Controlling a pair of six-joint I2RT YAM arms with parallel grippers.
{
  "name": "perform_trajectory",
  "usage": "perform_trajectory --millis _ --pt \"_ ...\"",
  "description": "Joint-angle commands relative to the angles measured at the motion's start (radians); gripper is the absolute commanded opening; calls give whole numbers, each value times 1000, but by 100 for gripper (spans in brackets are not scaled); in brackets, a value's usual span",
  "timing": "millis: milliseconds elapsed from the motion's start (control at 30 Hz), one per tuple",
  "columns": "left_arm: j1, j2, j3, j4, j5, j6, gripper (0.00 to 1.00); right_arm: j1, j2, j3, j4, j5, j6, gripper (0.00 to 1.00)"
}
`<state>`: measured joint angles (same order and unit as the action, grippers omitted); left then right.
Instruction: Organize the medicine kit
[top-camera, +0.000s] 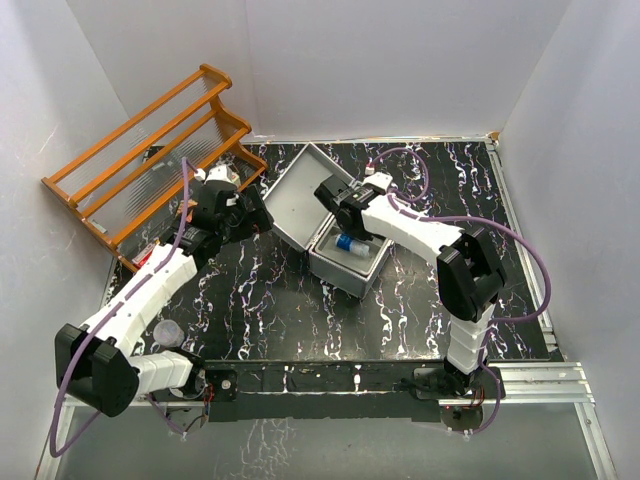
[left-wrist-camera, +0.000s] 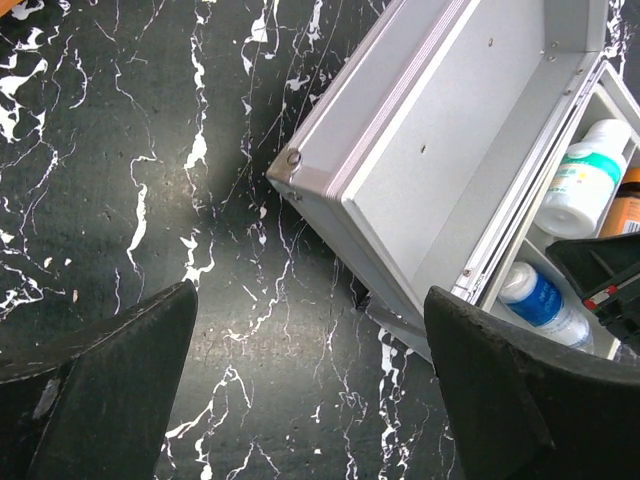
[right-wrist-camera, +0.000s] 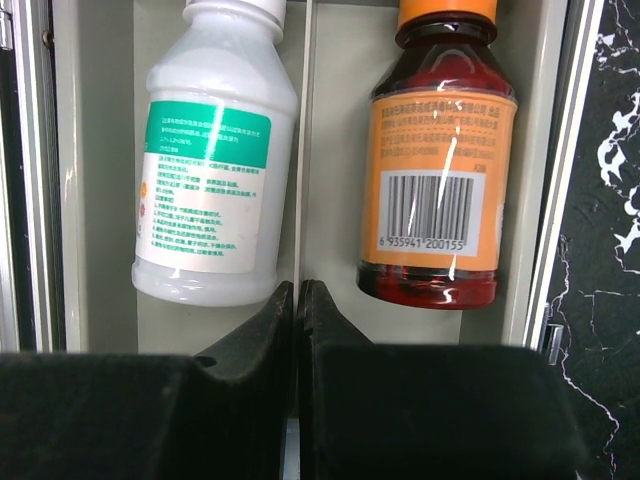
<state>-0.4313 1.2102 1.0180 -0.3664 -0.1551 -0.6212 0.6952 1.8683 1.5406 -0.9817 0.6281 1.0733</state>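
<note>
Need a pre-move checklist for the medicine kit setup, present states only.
1. Light-grey metal medicine kit, hinged lid open: ok.
2. Left claw open and empty over the black marbled table: ok.
3. Right claw shut on the divider: ok.
4. White plastic bottle with green label and amber bottle with orange label in separate compartments: ok.
5. Blue-labelled bottle lying inside the kit: ok.
6. Left claw clear of the lid edge: cannot tell.
</note>
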Motion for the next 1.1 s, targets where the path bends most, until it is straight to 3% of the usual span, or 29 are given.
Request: perform_trajectory --millis 0,300,533,767,1067 --pt "35 0 48 19 70 1 96 12 -21 0 113 89 -63 0" --pt "81 13 50 24 109 -2 97 27 -25 -10 131 110 -84 0" --pt "112 17 57 28 154 -3 98 26 -68 -118 280 70 -112 0" --pt "143 27 60 43 213 10 99 26 -73 -112 276 55 -111 0" --pt "187 80 80 63 330 109 99 25 -120 -89 248 54 -123 36"
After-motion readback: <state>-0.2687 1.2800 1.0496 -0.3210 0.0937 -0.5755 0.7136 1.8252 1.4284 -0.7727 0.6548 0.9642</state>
